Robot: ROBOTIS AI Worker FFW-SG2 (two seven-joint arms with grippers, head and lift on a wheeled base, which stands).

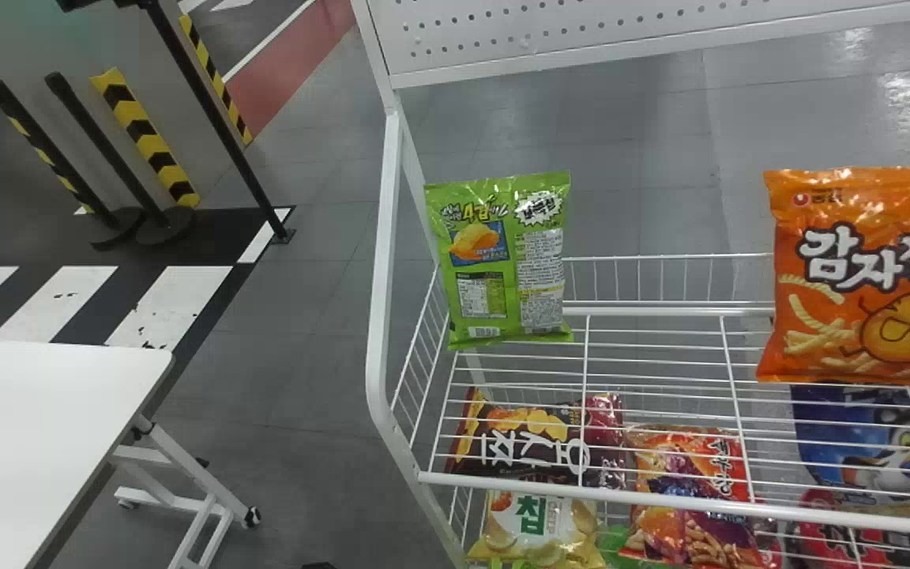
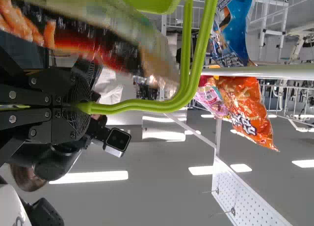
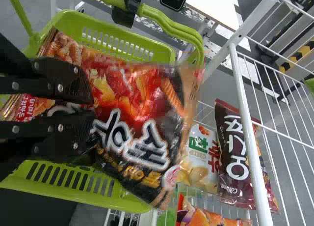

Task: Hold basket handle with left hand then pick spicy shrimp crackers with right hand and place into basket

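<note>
While the left end effector (image 2: 81, 108) is clenched on the green handle (image 2: 147, 105), the first part of the task counts as done: the basket (image 3: 132, 205) has its support. Right end effector (image 3: 92, 108): grasping the spicy shrimp crackers (image 3: 142, 120), black fingers lying across one end of the pack. Picking looks done too.

Position of pack: over the basket's open top in the right wrist view, broad printed face showing, far end reaching out past the rim on the side towards the white wire rack (image 1: 621, 496). Cannot tell whether its lower side touches anything inside. Left wrist view has the same pack close beside the left end effector and the handle.

Outstanding, by my reading: the placing itself. Pack needs to come inward, clear of rim and handle, then go down and be let go; after that the right arm can back out. Handle grip should hold until then. Main doubt is the overhanging end, which could catch on the rim or tip the pack outward if freed too soon. Estimate: well past halfway, with only lowering, release and withdrawal to go.
</note>
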